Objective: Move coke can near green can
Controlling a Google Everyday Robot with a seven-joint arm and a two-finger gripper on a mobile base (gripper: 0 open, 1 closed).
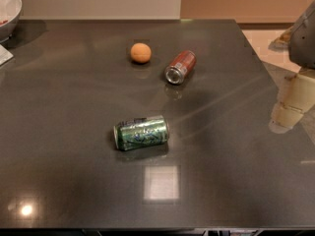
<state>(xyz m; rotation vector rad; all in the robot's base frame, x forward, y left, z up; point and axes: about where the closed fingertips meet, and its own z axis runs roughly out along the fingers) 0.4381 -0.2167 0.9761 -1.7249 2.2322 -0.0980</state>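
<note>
The coke can [180, 67] is dark red with silver ends and lies on its side on the dark table [74, 181], toward the back middle, its silver end facing front-left. The green can [141, 132] lies on its side near the table's middle, in front of and a little left of the coke can, with a clear gap between them. My gripper [289, 107] hangs at the right edge of the view, above the table's right side, well to the right of both cans and touching neither.
An orange ball-like fruit [141, 52] sits just left of the coke can. A white bowl [7, 9] stands at the back left corner. The table's right edge runs diagonally past the gripper, with floor beyond it.
</note>
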